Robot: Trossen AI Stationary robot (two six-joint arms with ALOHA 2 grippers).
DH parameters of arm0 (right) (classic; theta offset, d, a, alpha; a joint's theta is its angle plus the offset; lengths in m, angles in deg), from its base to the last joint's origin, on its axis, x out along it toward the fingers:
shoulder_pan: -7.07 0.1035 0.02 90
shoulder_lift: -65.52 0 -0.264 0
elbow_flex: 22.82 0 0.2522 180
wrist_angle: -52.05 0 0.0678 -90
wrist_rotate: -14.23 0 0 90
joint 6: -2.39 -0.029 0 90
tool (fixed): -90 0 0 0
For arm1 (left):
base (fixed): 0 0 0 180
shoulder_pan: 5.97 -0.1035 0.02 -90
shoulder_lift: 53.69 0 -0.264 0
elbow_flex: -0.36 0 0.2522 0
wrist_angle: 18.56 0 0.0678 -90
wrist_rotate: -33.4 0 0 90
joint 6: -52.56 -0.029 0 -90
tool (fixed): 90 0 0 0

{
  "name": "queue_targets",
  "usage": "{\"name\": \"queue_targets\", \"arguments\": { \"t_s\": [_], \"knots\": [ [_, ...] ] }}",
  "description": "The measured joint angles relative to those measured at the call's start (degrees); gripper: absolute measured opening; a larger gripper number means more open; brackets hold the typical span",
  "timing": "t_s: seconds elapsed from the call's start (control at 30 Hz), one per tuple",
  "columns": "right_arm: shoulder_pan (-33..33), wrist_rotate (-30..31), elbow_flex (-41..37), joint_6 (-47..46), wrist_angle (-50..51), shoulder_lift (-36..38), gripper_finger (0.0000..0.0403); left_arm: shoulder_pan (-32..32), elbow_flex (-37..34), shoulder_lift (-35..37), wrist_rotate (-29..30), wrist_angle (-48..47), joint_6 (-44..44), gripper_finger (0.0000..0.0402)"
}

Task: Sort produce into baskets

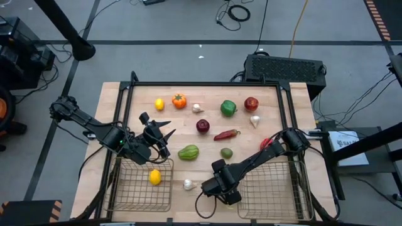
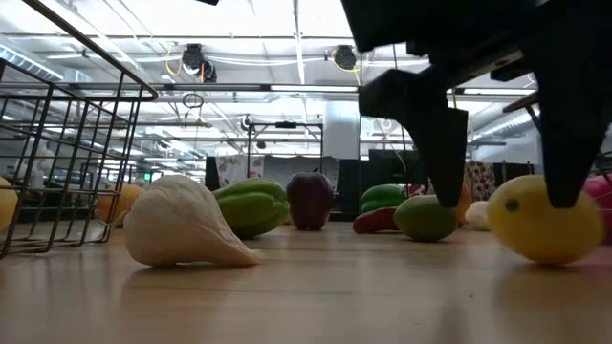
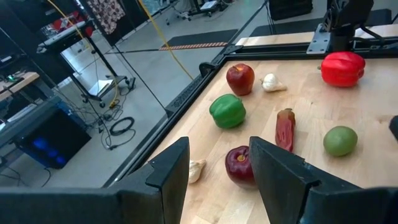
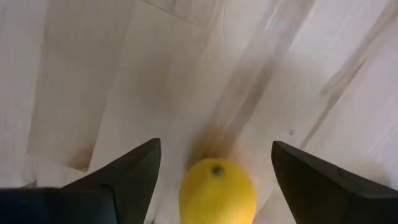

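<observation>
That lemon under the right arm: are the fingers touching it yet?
Apart. The right wrist view shows the lemon lying on the table between the right gripper's open fingers, bare wood showing on both sides.

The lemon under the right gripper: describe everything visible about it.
The lemon is a smooth, glossy, plastic-looking yellow oval with a small dark dimple at one end. It lies on its side on the bare wooden table between the two baskets, near the front edge. The right gripper hangs over it, open, one dark finger on each side; neither finger touches it yet.
</observation>
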Motion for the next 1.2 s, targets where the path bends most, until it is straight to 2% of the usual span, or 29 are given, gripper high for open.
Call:
{"name": "queue_targets", "arguments": {
  "t_s": [0.27, 0.33, 0.47, 0.7, 1.03, 1.13, 1.2],
  "knots": [
    [0.1, 0.3, 0.0, 1.1, -1.1, 0.0, 0.0297, 0.0, 0.0, 0.0, 0.0, 0.0, 0.0, 0.0174],
    [0.0, 2.0, 0.1, 1.1, -1.8, 0.1, 0.0297, 0.0, 0.0, 0.0, 0.0, 0.0, 0.0, 0.0174],
    [-1.0, 6.5, 2.6, -1.1, -0.6, 0.0, 0.0297, 0.0, 0.0, 0.0, 0.0, 0.0, 0.0, 0.0174],
    [-2.2, 10.2, 9.7, -6.0, 3.9, 0.0, 0.0297, 0.0, 0.0, 0.0, 0.0, 0.0, 0.0, 0.0174],
    [-1.0, 11.5, 12.0, -6.1, 5.2, 0.0, 0.0297, 0.0, 0.0, 0.0, -1.6, 0.0, 0.0, 0.0174],
    [-1.0, 17.0, 12.1, -4.9, 7.7, 0.0, 0.0297, 0.0, 0.0, 0.0, -1.7, 0.0, 0.3, 0.0174],
    [-1.2, 18.2, 12.1, -3.8, 11.9, 0.0, 0.0297, 0.0, 0.0, 0.0, -1.8, 0.0, 0.3, 0.0174]
  ]
}}
